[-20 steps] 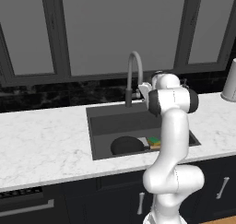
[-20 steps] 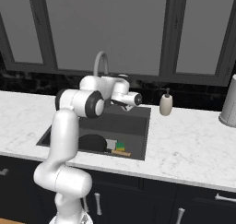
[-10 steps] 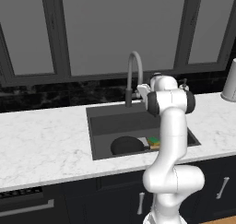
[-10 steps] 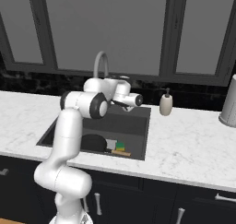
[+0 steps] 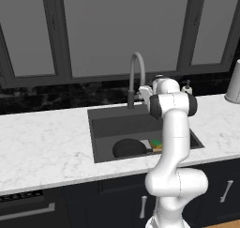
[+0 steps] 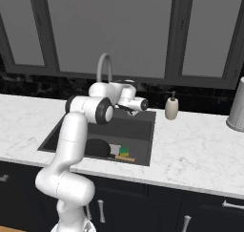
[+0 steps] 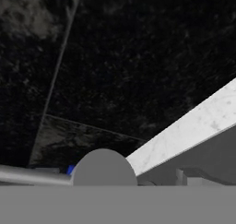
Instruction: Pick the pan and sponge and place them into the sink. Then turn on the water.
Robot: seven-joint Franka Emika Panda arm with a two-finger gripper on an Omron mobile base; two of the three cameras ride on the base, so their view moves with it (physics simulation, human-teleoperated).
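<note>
The pan (image 5: 129, 148) and sponge (image 5: 156, 142) lie low in the sink (image 5: 108, 125), center frame; the gripper (image 6: 129, 110), fingers spread open, hangs above them beside the faucet (image 5: 135, 77).

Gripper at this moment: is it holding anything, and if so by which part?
Nothing is held. The gripper is open, up by the faucet, while the pan and sponge lie in the sink.

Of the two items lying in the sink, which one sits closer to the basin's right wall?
The sponge, green on top: it lies right of the black pan, nearer the right wall of the sink.
</note>
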